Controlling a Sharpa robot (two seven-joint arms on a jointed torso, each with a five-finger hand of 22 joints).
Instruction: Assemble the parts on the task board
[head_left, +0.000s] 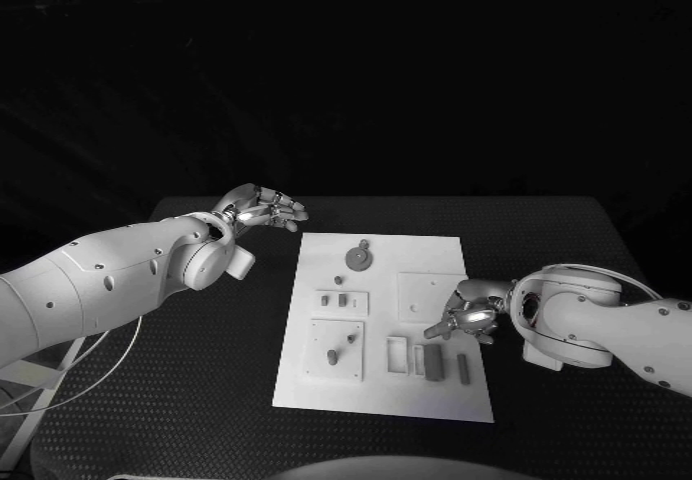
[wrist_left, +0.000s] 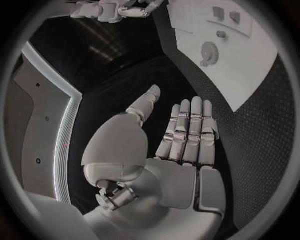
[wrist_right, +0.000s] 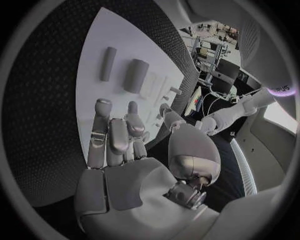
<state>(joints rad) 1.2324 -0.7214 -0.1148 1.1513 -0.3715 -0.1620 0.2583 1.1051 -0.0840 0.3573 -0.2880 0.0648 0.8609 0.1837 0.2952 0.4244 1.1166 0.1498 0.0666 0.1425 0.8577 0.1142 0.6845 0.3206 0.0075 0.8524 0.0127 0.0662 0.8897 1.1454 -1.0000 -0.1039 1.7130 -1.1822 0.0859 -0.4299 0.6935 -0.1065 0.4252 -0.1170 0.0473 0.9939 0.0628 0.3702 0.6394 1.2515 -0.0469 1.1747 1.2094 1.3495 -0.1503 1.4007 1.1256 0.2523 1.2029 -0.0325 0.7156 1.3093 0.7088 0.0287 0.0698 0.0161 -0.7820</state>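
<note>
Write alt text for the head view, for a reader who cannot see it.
A white task board lies in the middle of a black table, carrying small grey parts, among them a round gear. The right hand hovers over the board's right side, holding nothing. The left hand is raised beyond the board's far left corner, also holding nothing.

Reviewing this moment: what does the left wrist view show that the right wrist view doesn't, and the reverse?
Left wrist view alone: the left hand's open palm with straight fingers over the black table, and the gear-shaped part on the task board. Right wrist view alone: the right hand's palm and two grey parts lying flat. Both show the white task board, the table, and the opposite hand far off.
</note>
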